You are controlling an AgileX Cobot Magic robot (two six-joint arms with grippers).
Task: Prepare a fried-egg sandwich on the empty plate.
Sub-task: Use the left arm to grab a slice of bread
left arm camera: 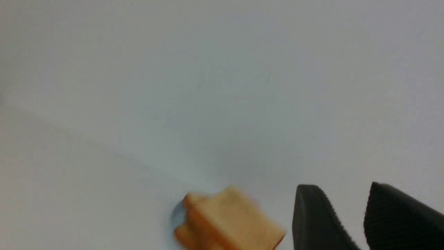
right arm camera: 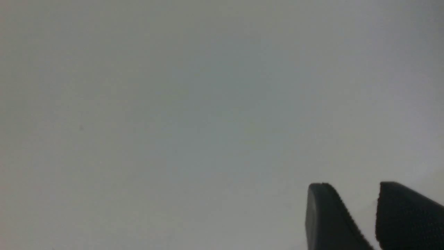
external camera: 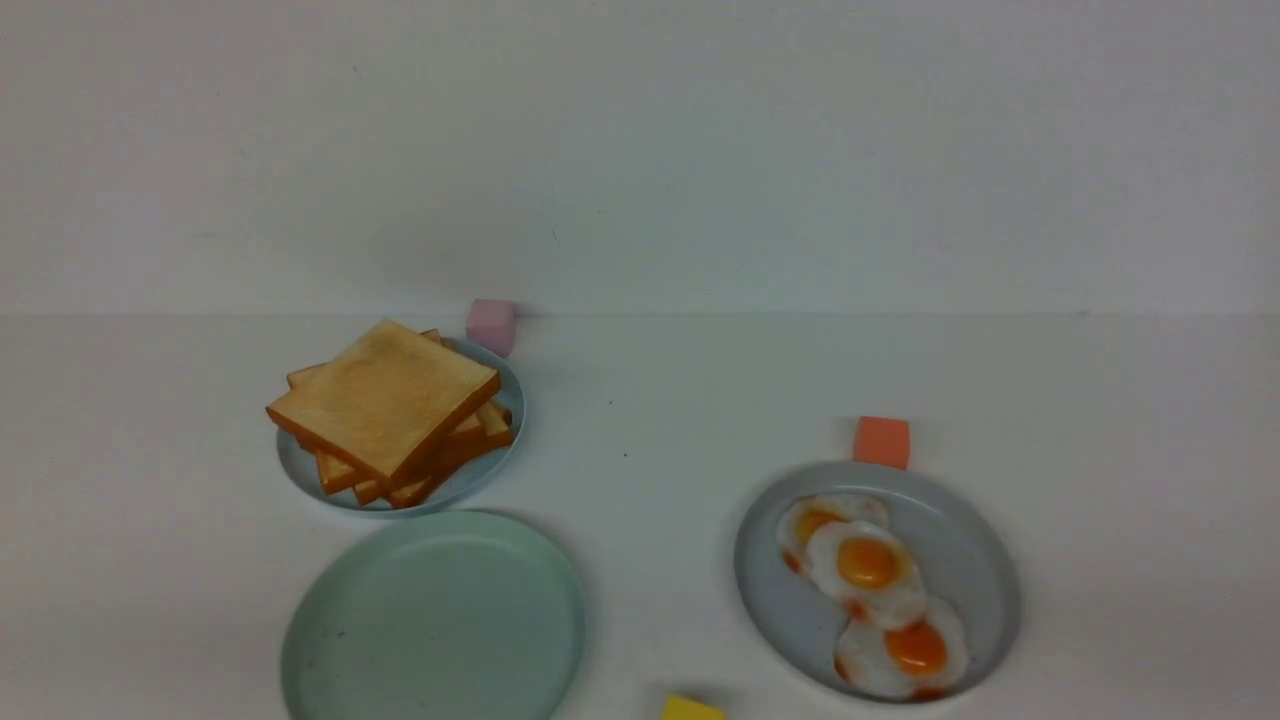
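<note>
Nothing built yet: the mint-green plate (external camera: 433,620) at the worktop's near edge is bare, toast stack (external camera: 385,405) and fried eggs (external camera: 868,565) untouched. Left gripper (left arm camera: 341,189) and right gripper (right arm camera: 355,185) gape slightly, empty.

Left gripper (left arm camera: 341,189) and right gripper (right arm camera: 350,185), each viewed from its own wrist camera. In both, the dark, ribbed jaws are held parted by a narrow gap, and nothing is clasped between them.

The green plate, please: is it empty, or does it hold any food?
Empty: the green plate shows a bare face; toast and eggs lie elsewhere.
</note>
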